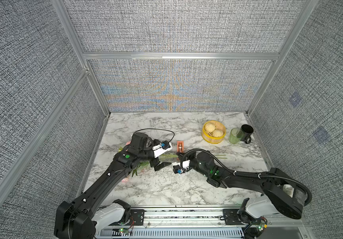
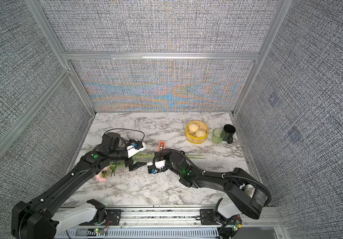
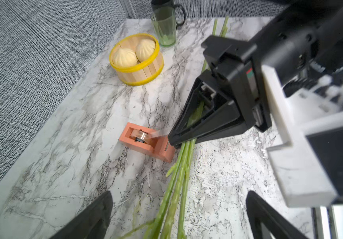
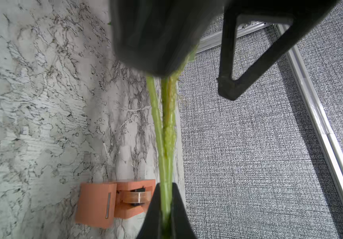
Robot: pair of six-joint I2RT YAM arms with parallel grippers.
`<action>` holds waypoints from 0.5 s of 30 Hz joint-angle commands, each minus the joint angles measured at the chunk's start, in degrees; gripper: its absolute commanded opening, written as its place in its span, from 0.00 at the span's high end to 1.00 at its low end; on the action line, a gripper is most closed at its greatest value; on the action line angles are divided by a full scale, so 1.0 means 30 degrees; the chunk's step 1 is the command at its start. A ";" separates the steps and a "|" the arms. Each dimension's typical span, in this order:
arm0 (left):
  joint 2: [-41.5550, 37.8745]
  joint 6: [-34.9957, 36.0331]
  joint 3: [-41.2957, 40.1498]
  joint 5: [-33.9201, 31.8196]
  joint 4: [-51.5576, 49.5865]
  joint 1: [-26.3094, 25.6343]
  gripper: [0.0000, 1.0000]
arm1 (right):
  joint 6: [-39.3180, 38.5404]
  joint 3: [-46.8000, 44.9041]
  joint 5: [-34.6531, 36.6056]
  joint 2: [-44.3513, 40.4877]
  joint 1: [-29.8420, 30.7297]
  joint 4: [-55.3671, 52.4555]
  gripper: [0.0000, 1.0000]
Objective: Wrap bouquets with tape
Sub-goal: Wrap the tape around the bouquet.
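Observation:
The bouquet lies across the marble table, its pink flowers and leaves [image 2: 101, 175] under my left arm. Its long green stems [image 3: 179, 173] run right, past the tape. The tape is a small roll in a salmon-orange dispenser [image 1: 180, 146] [image 2: 162, 146] [image 4: 96, 204], standing just behind the stems. My right gripper [image 1: 179, 154] [image 4: 165, 186] is shut on the stems right beside the dispenser [image 3: 145, 142]. A blurred clear strip seems to reach from the roll to its tips. My left gripper [image 1: 160, 164] [image 3: 179, 194] is open, with one finger on each side of the stems.
A yellow-rimmed steamer basket [image 1: 212, 140] holding two buns stands at the back right. Beside it are a green glass [image 1: 234, 137] and a black mug [image 1: 246, 131]. Grey fabric walls enclose the table on three sides. The stem ends [image 1: 221, 157] stick out behind my right wrist.

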 commanded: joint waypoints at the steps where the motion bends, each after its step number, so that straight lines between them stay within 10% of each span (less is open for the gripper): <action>1: 0.1037 0.1783 0.0369 -0.1520 -0.1060 -0.0263 0.00 | 0.0353 0.0065 -0.0835 -0.0026 0.0028 0.1735 1.00; 8: 0.3159 0.3092 0.1544 -0.3010 -0.1850 -0.0296 0.04 | 0.0277 0.0004 -0.0924 0.0128 0.0070 0.1626 1.00; 15: 0.4321 0.3981 0.2736 -0.2761 -0.2916 -0.0274 0.43 | 0.0725 0.0389 -0.1104 0.0049 0.0076 0.0229 1.00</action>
